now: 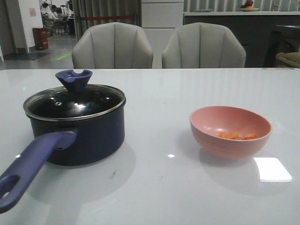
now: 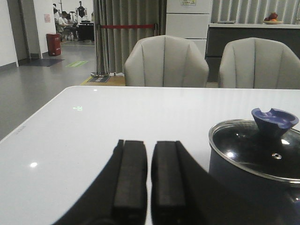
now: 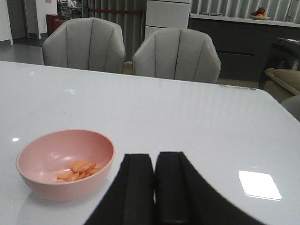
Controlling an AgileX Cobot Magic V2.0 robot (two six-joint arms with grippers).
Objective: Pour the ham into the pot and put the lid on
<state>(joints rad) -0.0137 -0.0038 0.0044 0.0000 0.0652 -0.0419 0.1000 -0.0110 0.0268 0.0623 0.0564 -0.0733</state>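
Note:
The dark navy pot [image 1: 93,136] stands on the left of the table, its purple-blue handle [image 1: 33,164] pointing to the front left. The glass lid [image 1: 75,101] with its blue knob [image 1: 73,78] sits on the pot. The ham [image 1: 236,135], several small orange slices, lies in a pink bowl [image 1: 229,140] on the right. My left gripper [image 2: 149,143] is shut and empty, beside the pot [image 2: 234,183] and lid [image 2: 255,147]. My right gripper [image 3: 154,154] is shut and empty, beside the bowl [image 3: 47,185] with the ham [image 3: 77,171]. Neither gripper shows in the front view.
The white glossy table [image 1: 159,93] stretches back to its far edge. Two grey chairs [image 1: 112,47] [image 1: 204,47] stand behind it. A bright light patch [image 1: 272,168] lies on the table right of the bowl.

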